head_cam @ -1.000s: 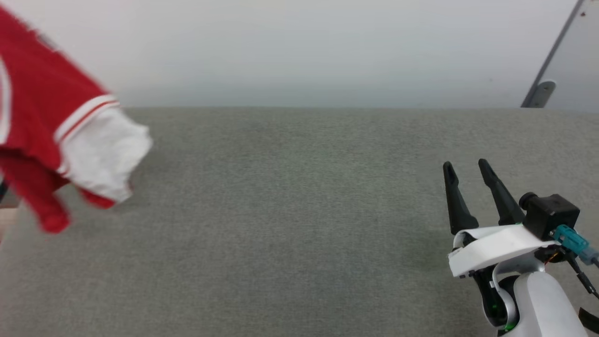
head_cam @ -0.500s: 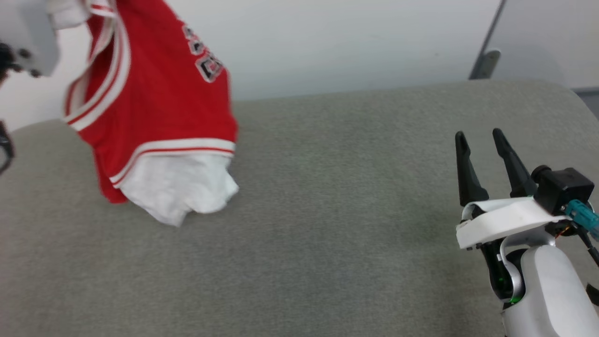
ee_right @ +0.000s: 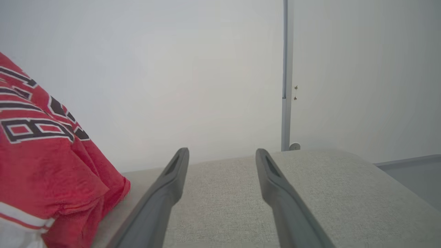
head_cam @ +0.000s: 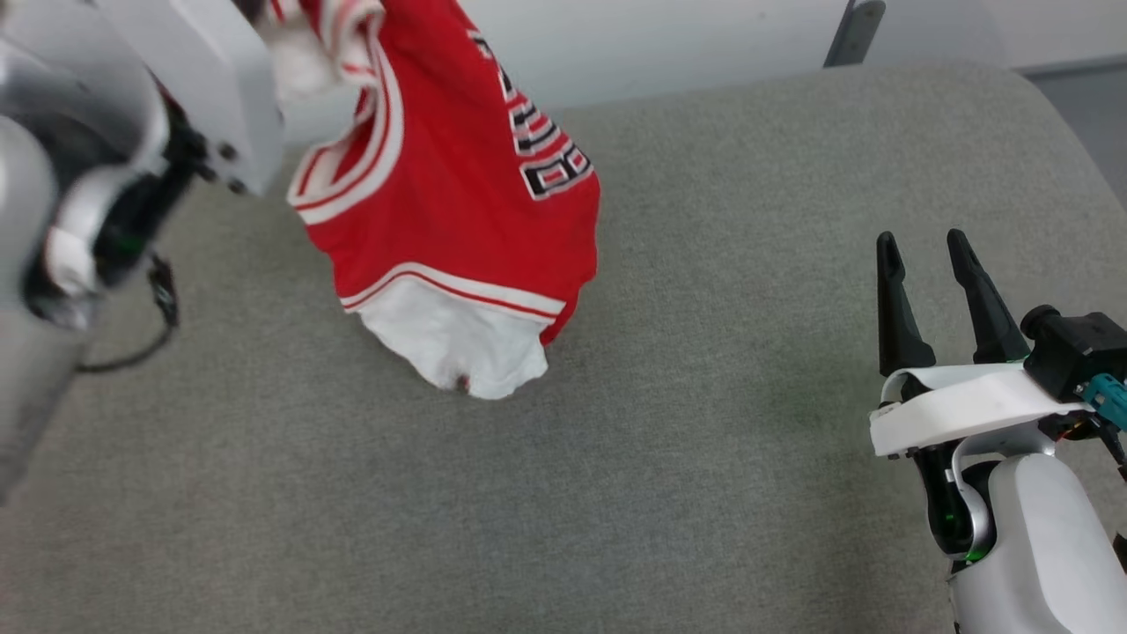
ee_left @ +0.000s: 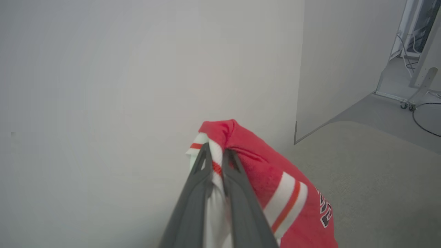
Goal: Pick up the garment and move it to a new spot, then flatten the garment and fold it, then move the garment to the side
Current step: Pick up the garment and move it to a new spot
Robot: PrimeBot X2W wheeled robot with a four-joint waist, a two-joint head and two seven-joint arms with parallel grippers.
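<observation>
Head view, near edge: right gripper (head_cam: 920, 251) low at right, fingers spread wide, empty, resting clear of the cloth. Mid-field: garment (head_cam: 458, 202) hanging over the grey cushion (head_cam: 704, 458), white sleeve brushing it or just above, cannot tell which. Left wrist view: left gripper (ee_left: 217, 151) pinched narrow on striped trim, held high, likely for carrying to a new spot. Beyond: pale wall (ee_left: 103, 69).

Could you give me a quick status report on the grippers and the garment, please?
Left gripper shut on garment, garment hanging over grey surface. Right gripper open, empty. Nothing seen in the way.
</observation>
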